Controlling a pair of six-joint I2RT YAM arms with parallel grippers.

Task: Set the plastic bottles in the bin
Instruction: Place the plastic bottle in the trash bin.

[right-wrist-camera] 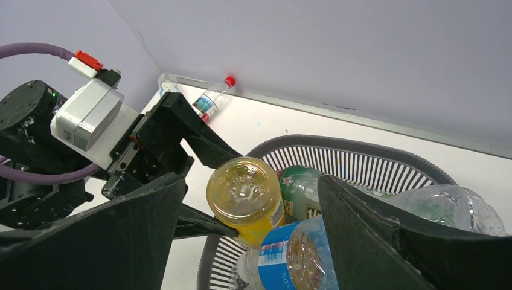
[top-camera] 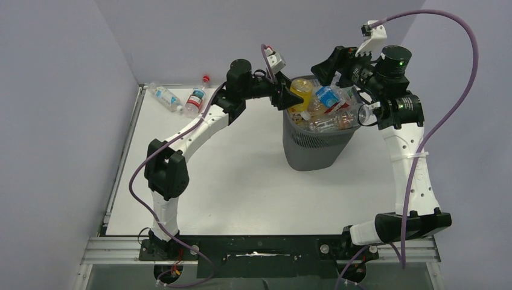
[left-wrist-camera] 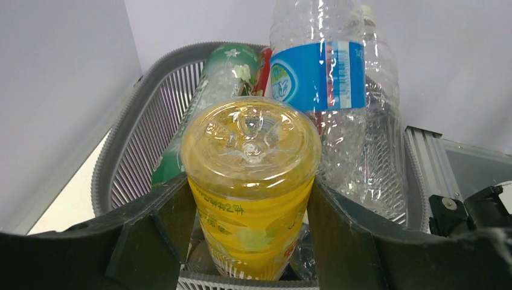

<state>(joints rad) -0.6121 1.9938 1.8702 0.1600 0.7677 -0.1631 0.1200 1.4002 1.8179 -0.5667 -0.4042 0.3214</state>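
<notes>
Left gripper (left-wrist-camera: 250, 205) is pinching the yellow bottle (left-wrist-camera: 250, 157) between its fingers over the bin (left-wrist-camera: 130, 151), right gripper (right-wrist-camera: 252, 184) fingers spread wide above the other bottles (right-wrist-camera: 296, 257).

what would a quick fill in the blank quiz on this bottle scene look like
1. The gripped bottle in the left tool is ____ in colour.
2. The right tool above the bin holds nothing, and its jaws stand ____.
3. On the table by the far wall lie ____ loose bottles.
4. The tall clear bottle in the bin has a ____ label.

Missing words: yellow; open; two; blue
</notes>
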